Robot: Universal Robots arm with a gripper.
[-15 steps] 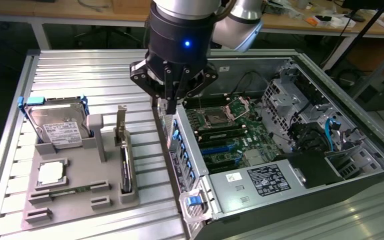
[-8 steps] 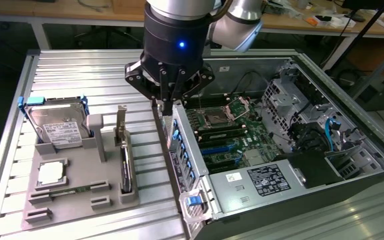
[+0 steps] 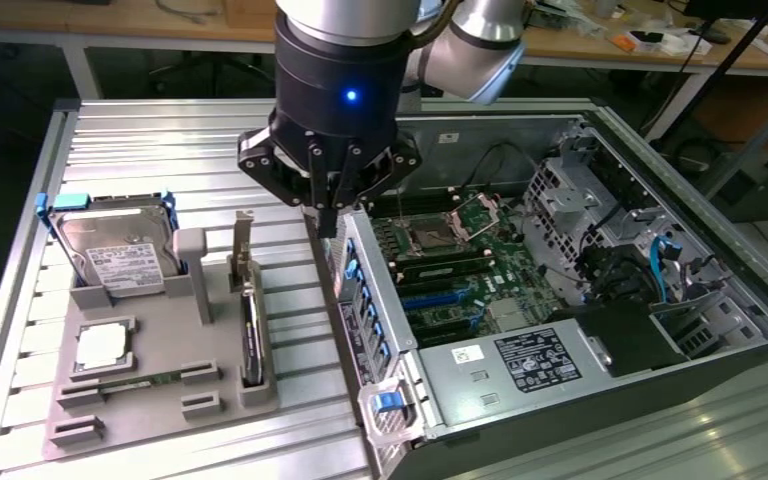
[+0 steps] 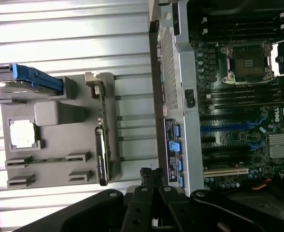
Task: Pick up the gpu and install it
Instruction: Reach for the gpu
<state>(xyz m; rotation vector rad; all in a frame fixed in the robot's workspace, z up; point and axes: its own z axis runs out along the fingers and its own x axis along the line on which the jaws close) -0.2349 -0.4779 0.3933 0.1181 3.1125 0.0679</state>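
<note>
My jaws, pinched together and empty, hang over the open grey metal computer case's [image 3: 371, 330] wall. Beside that case the thin black gpu card [image 3: 251, 335] stands edge-up in a grey slotted holder [image 3: 144, 400], presumably for easy gripping.

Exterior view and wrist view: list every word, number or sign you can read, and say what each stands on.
Only "DELL" is readable, on the motherboard in the wrist view.
The hard drive: its label print is too small.
The black label on the computer case: too small.
The white sticker beside it: blurred.
</note>
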